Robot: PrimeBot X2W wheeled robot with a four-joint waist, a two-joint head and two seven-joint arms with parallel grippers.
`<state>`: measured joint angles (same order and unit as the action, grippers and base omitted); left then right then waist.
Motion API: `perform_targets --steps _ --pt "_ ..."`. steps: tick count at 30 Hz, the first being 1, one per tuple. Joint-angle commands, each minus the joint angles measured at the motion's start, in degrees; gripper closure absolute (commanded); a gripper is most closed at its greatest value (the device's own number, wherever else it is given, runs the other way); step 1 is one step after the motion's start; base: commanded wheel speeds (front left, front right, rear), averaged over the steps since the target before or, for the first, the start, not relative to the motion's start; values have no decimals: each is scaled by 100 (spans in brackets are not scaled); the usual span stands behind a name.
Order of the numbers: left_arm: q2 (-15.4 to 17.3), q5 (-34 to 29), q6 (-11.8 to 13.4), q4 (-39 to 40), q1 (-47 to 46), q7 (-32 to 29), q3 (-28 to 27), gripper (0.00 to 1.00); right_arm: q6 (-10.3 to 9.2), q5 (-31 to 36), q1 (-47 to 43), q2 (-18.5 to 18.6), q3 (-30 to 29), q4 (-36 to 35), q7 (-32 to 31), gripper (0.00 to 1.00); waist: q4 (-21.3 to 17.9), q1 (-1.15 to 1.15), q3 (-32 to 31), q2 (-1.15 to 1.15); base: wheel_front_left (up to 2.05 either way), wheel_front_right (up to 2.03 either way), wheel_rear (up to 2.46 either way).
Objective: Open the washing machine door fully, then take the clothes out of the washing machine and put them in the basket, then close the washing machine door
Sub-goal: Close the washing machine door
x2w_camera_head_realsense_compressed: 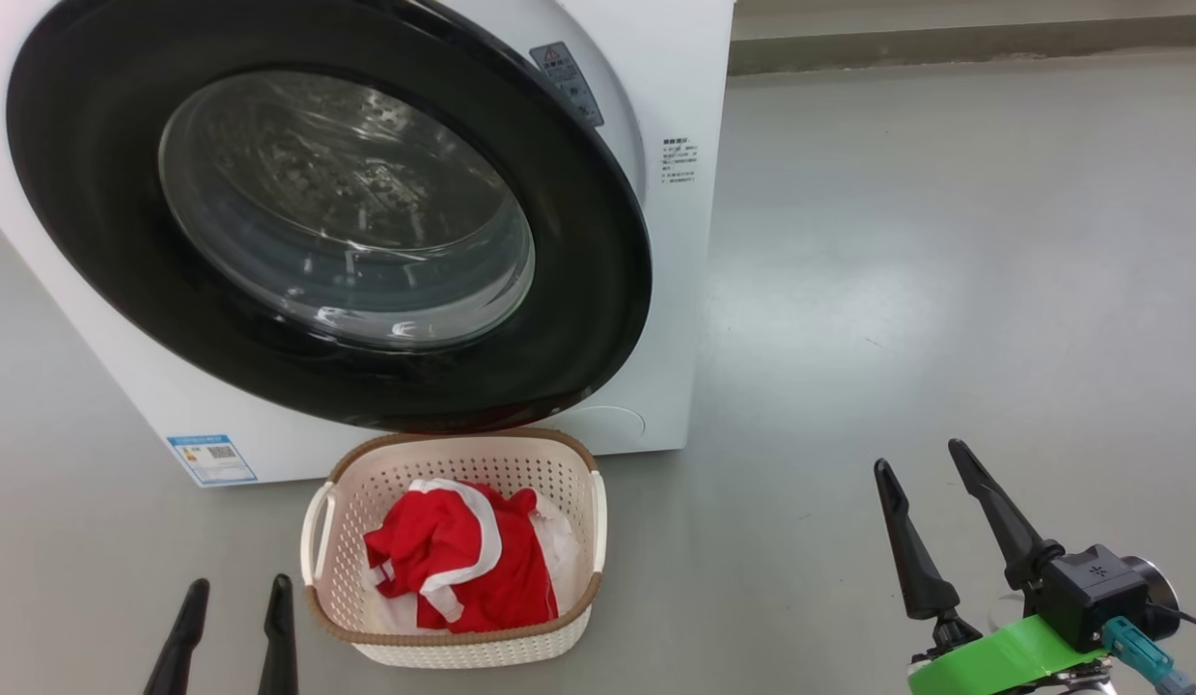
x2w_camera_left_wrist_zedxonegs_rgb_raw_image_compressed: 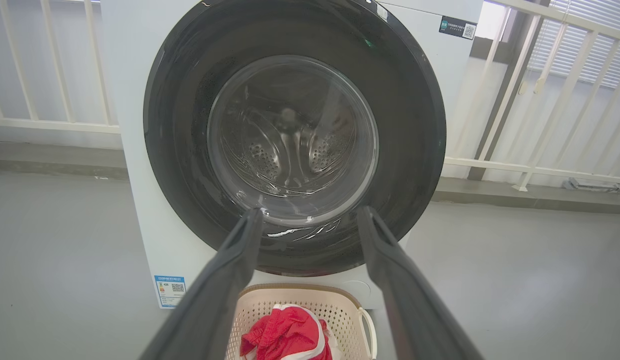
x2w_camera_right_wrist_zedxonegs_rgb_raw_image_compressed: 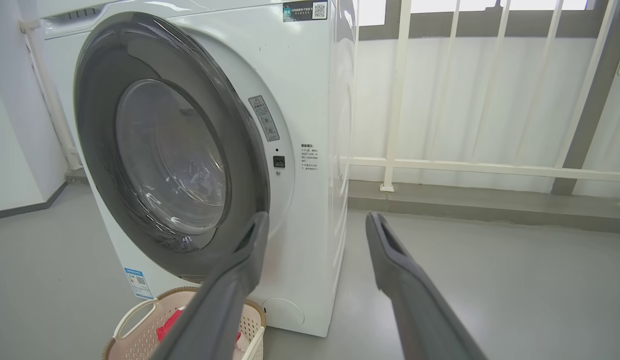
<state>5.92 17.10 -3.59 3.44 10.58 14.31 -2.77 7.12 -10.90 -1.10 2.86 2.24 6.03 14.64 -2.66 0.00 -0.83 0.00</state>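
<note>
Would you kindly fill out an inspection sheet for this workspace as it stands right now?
Surface: smooth grey floor.
Job's things: washing machine white, front-loading; washing machine door ajar at its right edge, not latched; clothes lie in the basket, which stands on the floor before the washer.
Clutter: nothing seen.
Grippers: left gripper and right gripper both open, holding nothing, clear of the basket.
Cables: black cable and teal plug at the right wrist.
Surroundings: white railing behind the washer.
</note>
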Motion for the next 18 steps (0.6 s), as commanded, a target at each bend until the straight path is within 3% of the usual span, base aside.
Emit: perform_targets --steps 1,11,12,14,18 --pt "-22 -92 -67 97 -129 68 -245 0 36 11 59 4 84 -170 36 0 15 0 -6 0 0 0 0" --pt "-113 -244 -202 -7 -180 69 -319 0 36 -3 55 2 119 -133 36 2 148 0 -40 0 0 0 0" --pt "-107 -307 -211 -25 -183 69 -302 0 36 8 49 2 147 -102 36 44 177 0 -43 0 0 0 0" --pt "-109 -383 -234 -51 -195 69 -250 0 36 38 60 2 212 -29 36 100 238 0 -47 0 0 0 0" --pt "-116 -497 -273 -83 -199 69 -135 0 36 97 157 5 377 173 36 100 373 0 -40 0 0 0 0"
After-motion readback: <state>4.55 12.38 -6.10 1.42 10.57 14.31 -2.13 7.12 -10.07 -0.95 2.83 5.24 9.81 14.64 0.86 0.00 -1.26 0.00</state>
